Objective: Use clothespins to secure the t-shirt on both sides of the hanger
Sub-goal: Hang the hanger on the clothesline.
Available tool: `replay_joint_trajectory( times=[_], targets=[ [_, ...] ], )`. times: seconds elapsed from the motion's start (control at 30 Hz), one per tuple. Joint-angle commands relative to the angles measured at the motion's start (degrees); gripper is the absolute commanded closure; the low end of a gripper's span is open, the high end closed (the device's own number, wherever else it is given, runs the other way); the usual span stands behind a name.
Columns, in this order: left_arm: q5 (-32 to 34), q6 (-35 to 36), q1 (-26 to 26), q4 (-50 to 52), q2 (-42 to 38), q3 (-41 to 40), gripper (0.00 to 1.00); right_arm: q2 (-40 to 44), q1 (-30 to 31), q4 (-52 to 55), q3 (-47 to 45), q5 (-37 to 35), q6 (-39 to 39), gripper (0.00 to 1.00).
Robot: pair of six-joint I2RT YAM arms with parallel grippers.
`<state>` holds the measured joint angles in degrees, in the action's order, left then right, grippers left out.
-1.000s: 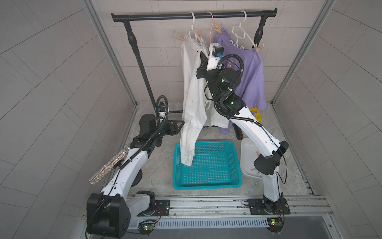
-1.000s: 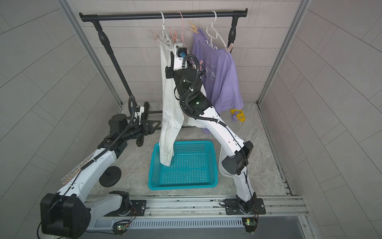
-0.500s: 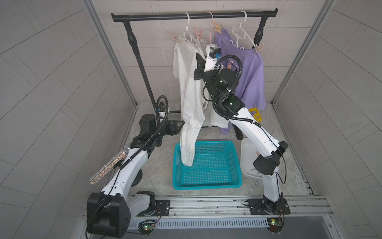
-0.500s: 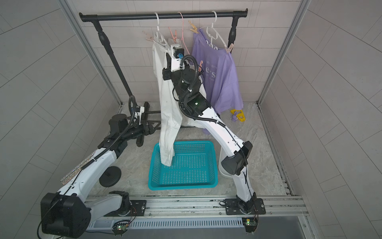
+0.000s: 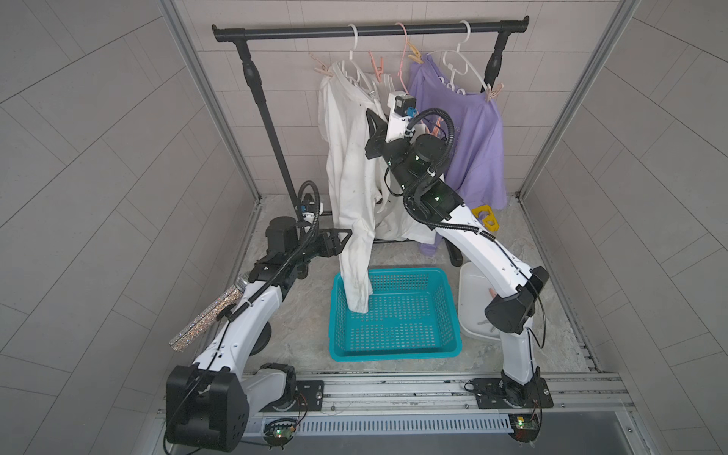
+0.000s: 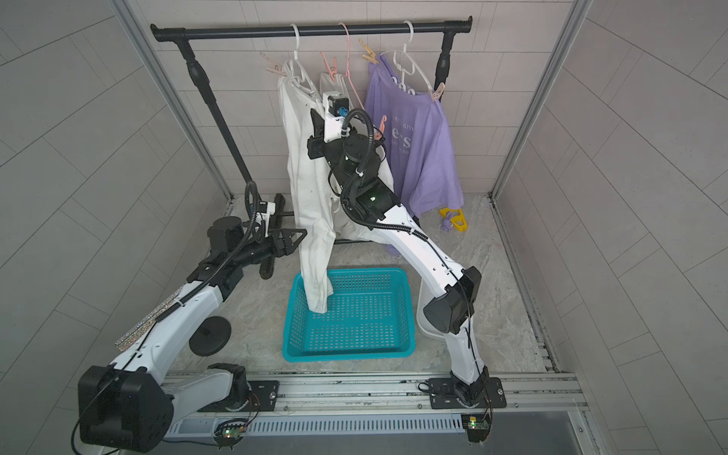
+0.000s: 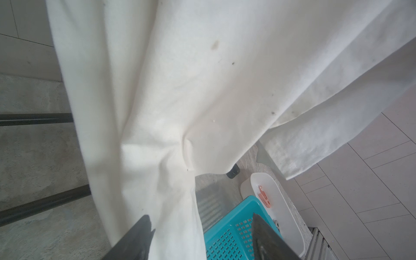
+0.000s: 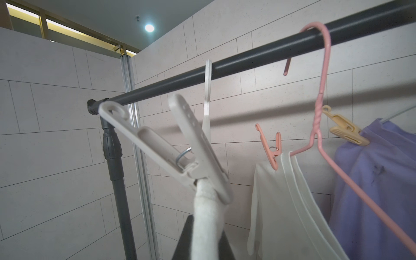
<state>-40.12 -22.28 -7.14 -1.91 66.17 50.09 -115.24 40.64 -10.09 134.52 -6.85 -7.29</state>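
My R gripper [image 8: 203, 227] is up under the rail [image 5: 370, 29]. Its jaws are pinched tight on a bunched roll of the white t-shirt [image 5: 350, 177], near the shirt's top. In the R wrist view the cloth rises straight out from btwn the black fingers [image 8: 183, 245]. Farther up that same roll a pale clothespin [image 8: 180, 157] bites the fabric, handles splayed toward the rail. The shirt hangs off the white hanger [image 5: 355, 47], and its long lower end drops into the teal basket [image 5: 394, 354] on the floor. Next along, a salmon clothespin [image 8: 272, 148] clips a 2nd white garment [image 8: 288, 202] at the pink hanger [image 8: 323, 78]. Past that, a peach-tan clothespin [image 8: 346, 132] sits on the top edge of the purple t-shirt [image 8: 378, 180], w/ another tan pin [image 5: 492, 92] at its far shoulder in a top view. My L gripper [image 7: 200, 222] is low, near the floor, jaws wide apart and clamping nothing. The white shirt's hanging cloth is right in front of it and part drapes btwn the fingertips, but I can't tell if it touches them. Beyond, in the L wrist view, a loose salmon clothespin [image 7: 263, 199] lies in the white tray [image 7: 290, 227] just beside the basket.
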Motion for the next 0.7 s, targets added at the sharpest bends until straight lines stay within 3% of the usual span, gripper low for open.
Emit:
replay_joint_trajectory(
  times=[0.0,0.2,0.43,0.5,0.67],
  targets=[
    [-1.0,0.0,0.3,-2.0,0.1,-0.7,0.26,2.1,0.6,0.5,-0.1,4.5,-1.4,1.0],
    [-1.1,0.0,0.3,-2.1,0.1,-0.6,0.26,0.3,0.6,3.7,3.9,10.2,-3.2,1.0],
    [-1.4,-0.1,0.2,-2.4,0.2,-0.8,0.26,0.5,0.7,5.7,4.0,8.0,-2.4,1.0],
    [-1.3,-0.3,0.2,-2.5,0.3,-0.9,0.26,0.8,0.7,6.8,4.0,7.4,-1.9,0.93],
    [-1.2,-0.7,-0.4,-2.9,0.7,-0.9,0.26,1.9,0.6,9.4,3.6,6.9,-0.7,0.59]
  ],
)
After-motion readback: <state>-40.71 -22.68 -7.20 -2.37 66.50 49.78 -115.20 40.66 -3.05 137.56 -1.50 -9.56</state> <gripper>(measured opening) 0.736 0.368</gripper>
